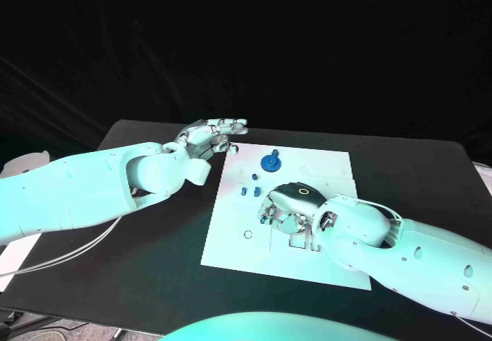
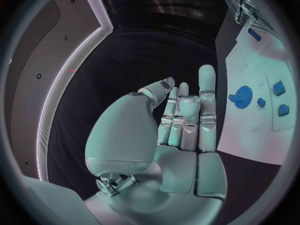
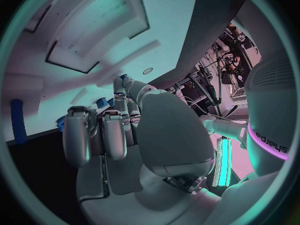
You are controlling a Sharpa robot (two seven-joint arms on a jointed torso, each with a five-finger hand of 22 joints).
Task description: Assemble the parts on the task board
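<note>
Your right hand (image 1: 290,207) sits low over the middle of the task board (image 1: 231,245), fingers curled down toward the recessed slots there; that placement reads as working a part into a slot, or lifting one out. In the right wrist view a small blue piece (image 3: 101,103) shows just beyond the fingertips (image 3: 122,82), with another blue bit at the tip of the far finger, and the hand most likely holds a part. Log its grip as probably holding. Your left hand (image 1: 210,138) is parked off the board, near its far left corner over the black table (image 1: 143,284); in the left wrist view its fingers (image 2: 207,92) stand upright and close together, nothing between them and the thumb, so it carries nothing. It is probably held there to keep the board clear for the right arm. Loose parts are on the board: a blue gear (image 1: 269,163) near the far edge, and three small blue pegs (image 1: 246,191) just on the near side of it, close to the right hand's knuckles. A long blue bar (image 3: 19,120) lies at the board's edge in the right wrist view. Judgement: assembly is early, since most parts are unseated.
</note>
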